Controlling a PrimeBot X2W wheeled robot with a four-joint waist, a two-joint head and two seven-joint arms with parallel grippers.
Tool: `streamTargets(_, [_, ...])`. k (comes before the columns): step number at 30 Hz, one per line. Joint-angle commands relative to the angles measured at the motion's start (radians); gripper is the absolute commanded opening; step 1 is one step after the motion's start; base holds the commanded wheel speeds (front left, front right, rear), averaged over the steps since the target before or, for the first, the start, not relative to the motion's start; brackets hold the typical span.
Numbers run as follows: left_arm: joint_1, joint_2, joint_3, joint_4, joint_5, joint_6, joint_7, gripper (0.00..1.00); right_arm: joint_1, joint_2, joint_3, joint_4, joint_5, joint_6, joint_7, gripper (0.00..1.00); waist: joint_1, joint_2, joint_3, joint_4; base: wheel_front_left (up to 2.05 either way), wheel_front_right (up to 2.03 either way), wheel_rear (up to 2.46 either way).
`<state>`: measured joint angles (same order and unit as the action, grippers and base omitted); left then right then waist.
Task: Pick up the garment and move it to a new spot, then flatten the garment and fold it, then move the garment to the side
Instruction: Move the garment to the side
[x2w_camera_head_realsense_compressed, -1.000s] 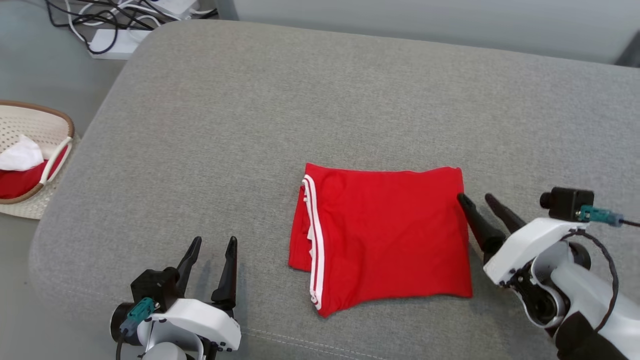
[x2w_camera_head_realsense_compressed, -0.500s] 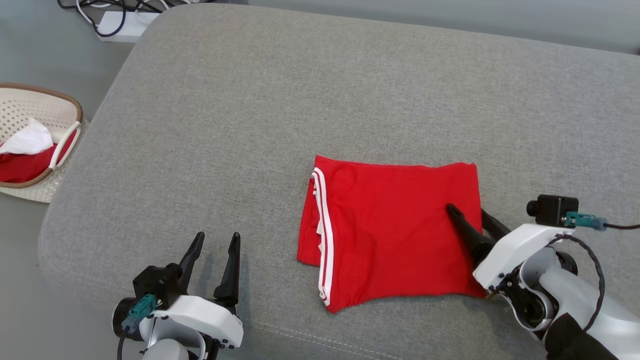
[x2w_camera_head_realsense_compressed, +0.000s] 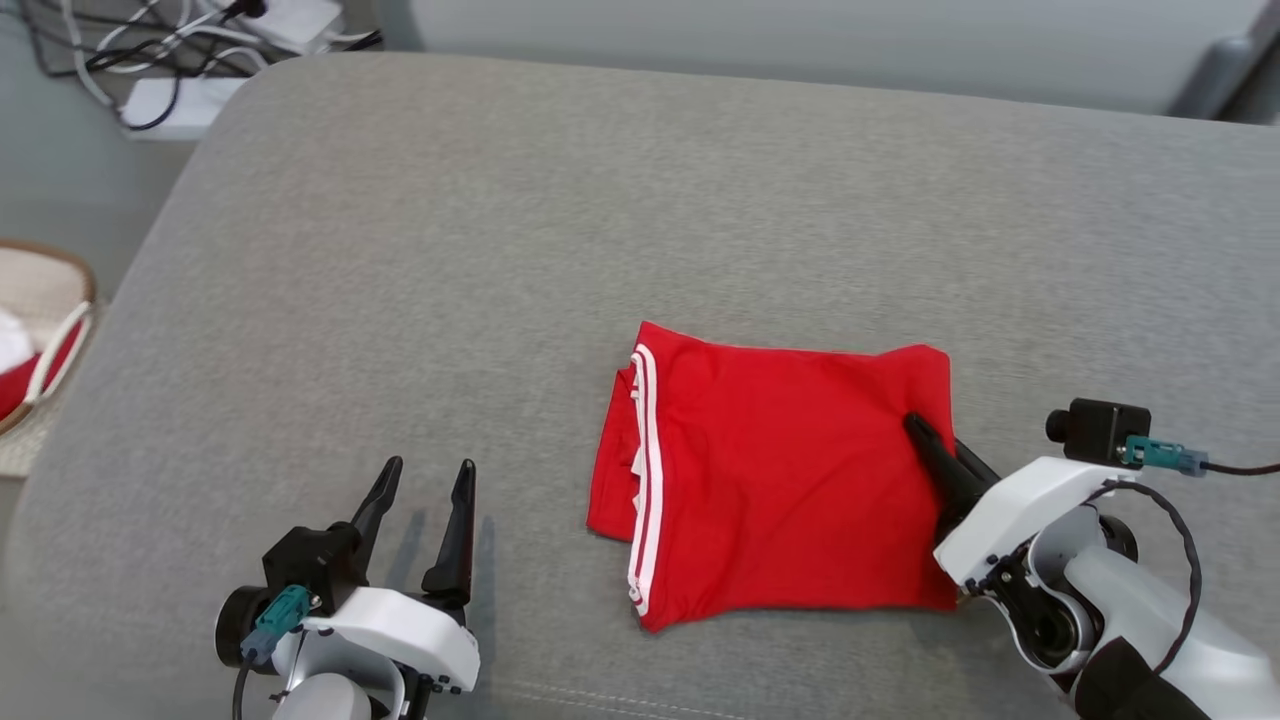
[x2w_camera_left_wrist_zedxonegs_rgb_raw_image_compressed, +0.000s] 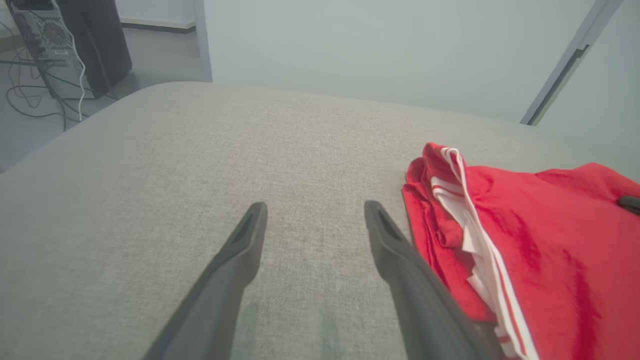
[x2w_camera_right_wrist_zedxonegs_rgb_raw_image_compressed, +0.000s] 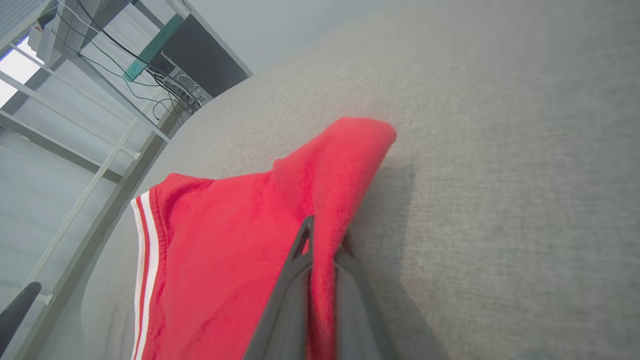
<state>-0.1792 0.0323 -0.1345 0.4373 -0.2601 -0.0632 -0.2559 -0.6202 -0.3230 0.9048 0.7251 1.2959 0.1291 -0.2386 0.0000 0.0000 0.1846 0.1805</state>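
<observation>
Red garment (x2w_camera_head_realsense_compressed: 780, 470) with white stripes lies folded on the grey cushion (x2w_camera_head_realsense_compressed: 500, 250), right of centre. The right end effector (x2w_camera_head_realsense_compressed: 935, 437) pinches its right edge, with one finger partly hidden by cloth. The left end effector (x2w_camera_head_realsense_compressed: 430, 468) gapes, empty, near left. A basket (x2w_camera_head_realsense_compressed: 35, 280) is cut off at the left.

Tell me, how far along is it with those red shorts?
Done: the red shorts lie folded on the grey cushion. In hand: the right gripper is shut on their right edge, the left gripper open at their left. Left: carrying them to the side.
</observation>
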Motion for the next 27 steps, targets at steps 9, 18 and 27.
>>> streamTargets(9, [-0.049, 0.018, 0.042, -0.019, 0.046, -0.024, -0.006, 1.0, 0.083, -0.006, -0.121, -0.025, -0.126, 0.002, -0.023, 0.0, 0.0, 0.0, -0.057, -0.237, 0.0, 0.0, 0.0])
streamTargets(18, [-0.045, 0.018, 0.066, -0.013, 0.07, -0.035, -0.006, 1.0, 0.155, 0.021, -0.201, -0.048, -0.187, 0.002, -0.023, 0.0, 0.0, 0.0, -0.058, -0.435, 0.0, 0.0, 0.0])
streamTargets(27, [-0.046, 0.018, 0.083, -0.016, 0.08, -0.041, -0.006, 1.0, 0.18, 0.025, -0.224, -0.051, -0.207, 0.002, -0.023, 0.0, 0.0, 0.0, -0.039, -0.536, 0.0, 0.0, 0.0])
